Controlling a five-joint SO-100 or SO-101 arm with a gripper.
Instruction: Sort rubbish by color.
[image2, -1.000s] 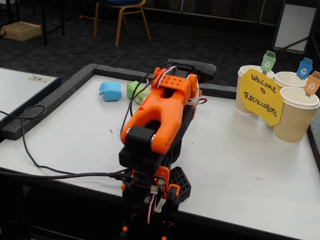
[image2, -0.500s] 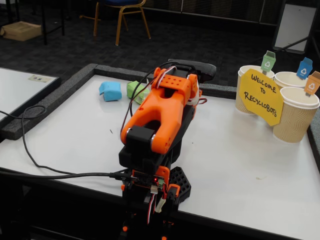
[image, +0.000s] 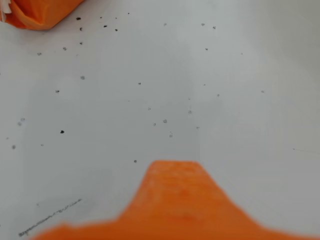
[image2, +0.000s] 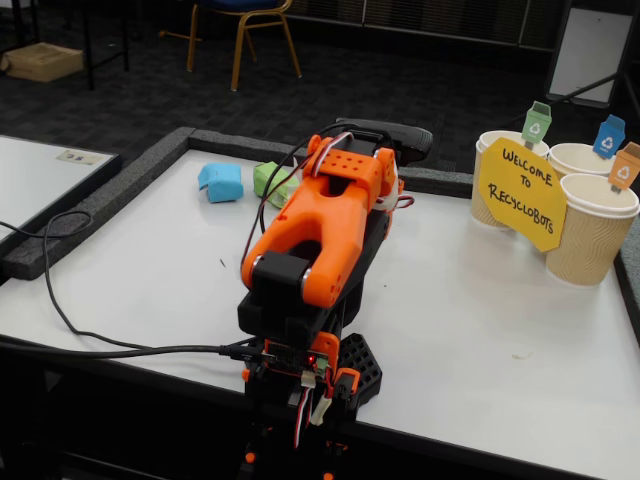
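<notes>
- Wrist view: one blurred orange finger (image: 172, 192) hangs over bare white surface (image: 225, 90); an orange lump (image: 37, 12) sits far up-left of it. Whether the fingers are open, I cannot tell.
- Fixed view: nothing has moved over the last second, so sorting hasn't begun. Blue lump (image2: 222, 182) and green lump (image2: 272, 182) lie left of the folded arm (image2: 320, 230); fingers hidden.

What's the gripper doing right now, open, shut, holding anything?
Gripper: cannot be told. The wrist view shows only one blurred orange finger over bare table; the fixed view hides the tips behind the arm.
</notes>
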